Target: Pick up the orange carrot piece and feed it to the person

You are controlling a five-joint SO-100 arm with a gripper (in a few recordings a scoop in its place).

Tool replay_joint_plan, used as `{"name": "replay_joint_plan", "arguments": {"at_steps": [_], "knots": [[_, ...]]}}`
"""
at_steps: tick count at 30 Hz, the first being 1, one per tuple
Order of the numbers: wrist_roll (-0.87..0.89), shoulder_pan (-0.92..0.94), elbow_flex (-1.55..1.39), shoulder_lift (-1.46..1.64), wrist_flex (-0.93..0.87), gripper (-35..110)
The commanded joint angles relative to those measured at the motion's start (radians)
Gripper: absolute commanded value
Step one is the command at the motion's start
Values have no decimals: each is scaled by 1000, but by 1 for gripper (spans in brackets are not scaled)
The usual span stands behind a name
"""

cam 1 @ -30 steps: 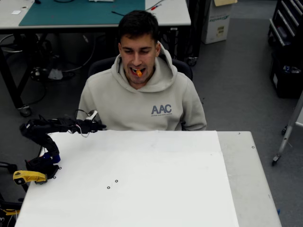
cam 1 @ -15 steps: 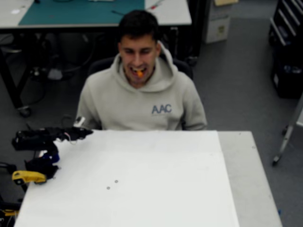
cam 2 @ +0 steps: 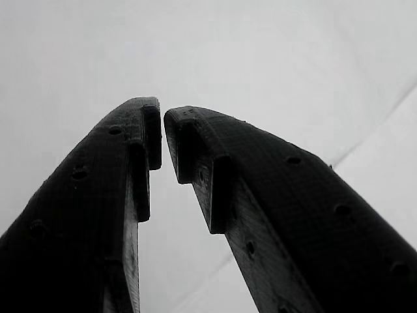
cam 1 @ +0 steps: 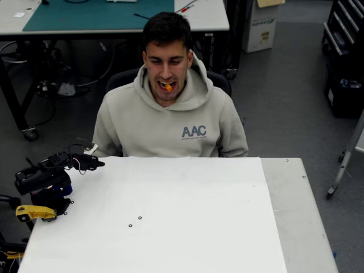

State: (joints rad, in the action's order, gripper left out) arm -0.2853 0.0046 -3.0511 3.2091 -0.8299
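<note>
a: what do we see from above?

b: we see the person (cam 1: 169,111) seated behind a white bench (cam 1: 170,227), mouth open, with the orange carrot piece (cam 1: 166,86) held between the teeth. it sits there just as it did a second ago, so we judge the feeding itself to be done.

a: and where is our arm?

b: our black arm is folded low at the bench's left edge in the overhead view, well apart from the person. a second ago it stretched further right along the back edge of the bench; now it has drawn back toward its base, and the tool (cam 1: 96,164) points right, just over the bench's back left corner.

a: is the tool holding anything?

b: no. in the wrist view the tool (cam 2: 161,130) has its two dark fingers nearly together at the tips, only a thin sliver of light between them, with nothing in the gap. behind them we see only pale, plain surface.

a: anything else nearby?

b: a yellow clamp-like part (cam 1: 34,212) sits by the arm's base at the left edge.

a: what does this mean for the task?

b: we judge the carrot delivered and the arm retreating to rest; little seems left to do.
</note>
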Motion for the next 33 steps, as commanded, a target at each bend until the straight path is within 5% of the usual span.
{"name": "replay_joint_plan", "arguments": {"at_steps": [1, 12, 33], "knots": [[2, -74, 12, 95, -143, -2], [-6, -100, 74, 118, -328, -2], [-8, -95, 74, 118, -334, -2]]}}
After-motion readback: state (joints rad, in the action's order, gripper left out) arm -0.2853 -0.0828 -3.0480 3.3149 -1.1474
